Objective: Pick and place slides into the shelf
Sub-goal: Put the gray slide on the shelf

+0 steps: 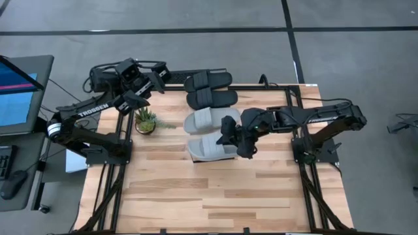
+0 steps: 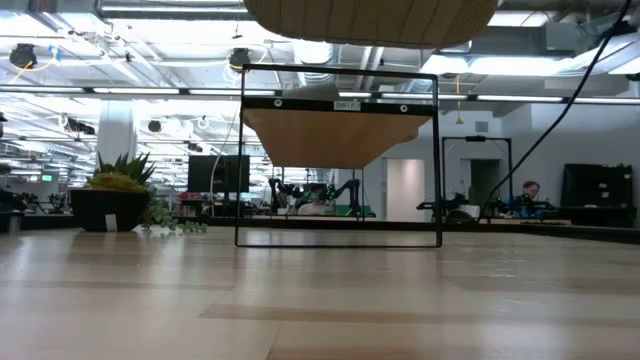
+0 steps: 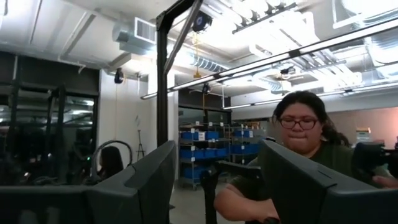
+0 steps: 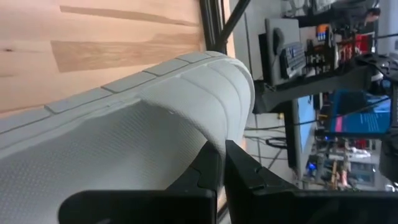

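Now your left gripper (image 1: 159,76) hangs open, raised at the worktop's (image 1: 215,196) back-left corner, just beside the plant (image 1: 145,121). Both black slides (image 1: 209,89) lie at the back edge, one grey slide (image 1: 204,120) nearer. Your right gripper (image 1: 230,145) is clamped on the other grey slide's (image 1: 208,147) strap.

The right pincer (image 1: 234,145) covers part of both grey slides (image 1: 208,146); the shelf (image 2: 335,137) hides all the slides but the held one in the low view.
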Motion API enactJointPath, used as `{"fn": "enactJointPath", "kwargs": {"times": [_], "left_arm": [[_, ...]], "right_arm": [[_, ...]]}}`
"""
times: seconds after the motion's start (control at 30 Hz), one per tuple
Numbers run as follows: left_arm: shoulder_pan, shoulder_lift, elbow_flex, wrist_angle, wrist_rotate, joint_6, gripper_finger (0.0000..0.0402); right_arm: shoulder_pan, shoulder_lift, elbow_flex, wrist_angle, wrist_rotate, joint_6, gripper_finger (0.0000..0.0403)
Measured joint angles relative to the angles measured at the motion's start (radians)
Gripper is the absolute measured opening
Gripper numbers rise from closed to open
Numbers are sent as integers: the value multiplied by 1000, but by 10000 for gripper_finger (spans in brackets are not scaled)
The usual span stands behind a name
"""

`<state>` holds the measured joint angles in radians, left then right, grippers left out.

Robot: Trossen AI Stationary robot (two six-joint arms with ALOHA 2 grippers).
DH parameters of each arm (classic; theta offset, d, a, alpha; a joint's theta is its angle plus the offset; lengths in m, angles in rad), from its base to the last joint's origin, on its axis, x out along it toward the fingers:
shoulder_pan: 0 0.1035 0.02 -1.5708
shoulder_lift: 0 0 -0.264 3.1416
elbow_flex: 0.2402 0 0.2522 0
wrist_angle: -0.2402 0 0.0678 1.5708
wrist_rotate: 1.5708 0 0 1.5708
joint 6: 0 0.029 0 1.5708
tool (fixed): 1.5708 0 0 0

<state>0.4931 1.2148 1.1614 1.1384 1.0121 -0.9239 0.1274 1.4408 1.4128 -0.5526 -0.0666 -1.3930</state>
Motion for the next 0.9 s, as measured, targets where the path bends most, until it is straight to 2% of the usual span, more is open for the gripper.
{"fn": "enactJointPath", "kwargs": {"times": [0.63, 0.9], "left_arm": [[0, 0, -1, -59, -23, 34, 219], [0, 0, -1, -78, -23, 41, 219]], "right_arm": [[-121, 109, 0, 64, -43, -28, 0], [-172, 132, 1, 72, -96, -2, 0]]}}
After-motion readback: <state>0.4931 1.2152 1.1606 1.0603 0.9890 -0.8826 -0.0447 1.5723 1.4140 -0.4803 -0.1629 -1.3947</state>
